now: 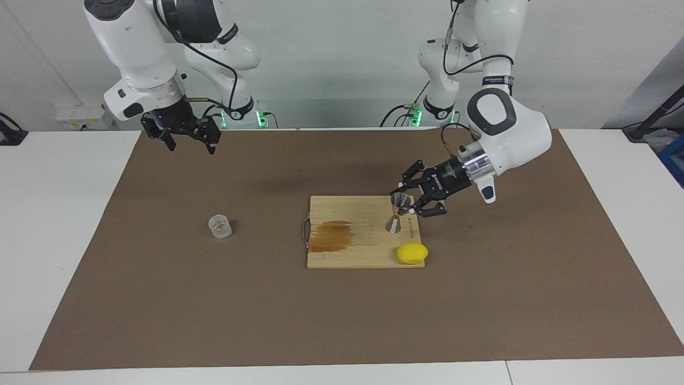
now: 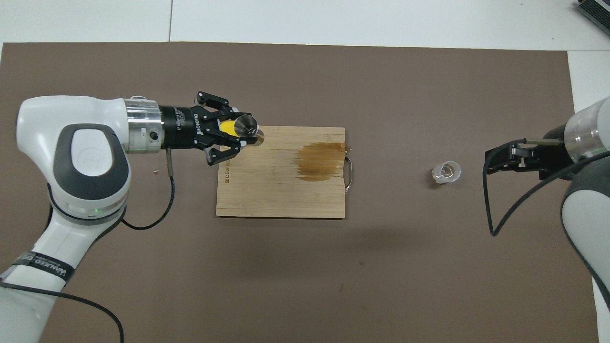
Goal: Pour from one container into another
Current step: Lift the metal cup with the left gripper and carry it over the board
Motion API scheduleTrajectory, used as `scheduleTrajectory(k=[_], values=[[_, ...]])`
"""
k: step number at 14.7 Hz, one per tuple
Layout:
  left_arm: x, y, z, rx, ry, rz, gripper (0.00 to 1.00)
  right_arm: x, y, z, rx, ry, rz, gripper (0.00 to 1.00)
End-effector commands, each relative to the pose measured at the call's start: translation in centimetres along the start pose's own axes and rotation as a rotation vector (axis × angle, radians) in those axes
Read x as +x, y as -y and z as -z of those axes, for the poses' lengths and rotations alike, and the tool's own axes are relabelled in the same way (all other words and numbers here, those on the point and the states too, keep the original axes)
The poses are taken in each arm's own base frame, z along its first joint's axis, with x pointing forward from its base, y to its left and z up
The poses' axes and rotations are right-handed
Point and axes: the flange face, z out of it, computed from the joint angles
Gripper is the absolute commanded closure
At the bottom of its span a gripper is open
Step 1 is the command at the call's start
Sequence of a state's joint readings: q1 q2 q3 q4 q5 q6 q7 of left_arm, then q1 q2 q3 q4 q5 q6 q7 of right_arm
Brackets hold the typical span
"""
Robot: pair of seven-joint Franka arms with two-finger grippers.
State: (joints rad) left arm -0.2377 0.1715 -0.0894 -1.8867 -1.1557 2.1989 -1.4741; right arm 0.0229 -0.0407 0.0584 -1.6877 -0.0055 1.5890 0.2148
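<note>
Setting: a white-walled lab, where a brown mat (image 1: 342, 299) covers the middle of a white table (image 1: 59, 240) in front of two white robot arms.
Cutting board: a wooden board (image 1: 352, 254) with a dark brown stain lies mid-mat, a metal handle on its edge toward the right arm's end.
Jigger: the silver hourglass jigger (image 1: 396, 213) is held in the air above the board by the left gripper.
Left gripper: the left gripper (image 1: 414, 199) reaches in sideways at the jigger's upper cone, fingers closed on it.
Lemon: a yellow lemon (image 1: 412, 253) sits on the board's corner farther from the robots, near the jigger.
Glass tumbler: the clear glass tumbler (image 1: 220, 226) stands alone on the mat toward the right arm's end, well apart from the board.
Right gripper: the right gripper (image 1: 191, 143) hangs in the air over the mat's edge by the robots, fingers apart and holding nothing, while that arm waits.
</note>
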Motion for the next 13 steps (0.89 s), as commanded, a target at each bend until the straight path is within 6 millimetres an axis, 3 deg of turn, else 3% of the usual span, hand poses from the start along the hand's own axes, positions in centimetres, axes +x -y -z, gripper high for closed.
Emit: scheduleTrajectory(k=[1,7,13], values=[[-1.8,2.2,-3.5,-0.072,0.022,0.028,1.00,-0.7,-0.4,0.0,0.019,0.005,-0.025,0.00],[-2.0,7.4,-10.8,-0.260,0.023,0.097,1.00,0.5,-1.3,-0.4,0.030,-0.027,-0.165,0.00],[0.2,9.3,-14.4,-0.281,0.036,0.108,1.00,2.8,-1.0,-3.9,0.060,0.021,-0.500,0.00]])
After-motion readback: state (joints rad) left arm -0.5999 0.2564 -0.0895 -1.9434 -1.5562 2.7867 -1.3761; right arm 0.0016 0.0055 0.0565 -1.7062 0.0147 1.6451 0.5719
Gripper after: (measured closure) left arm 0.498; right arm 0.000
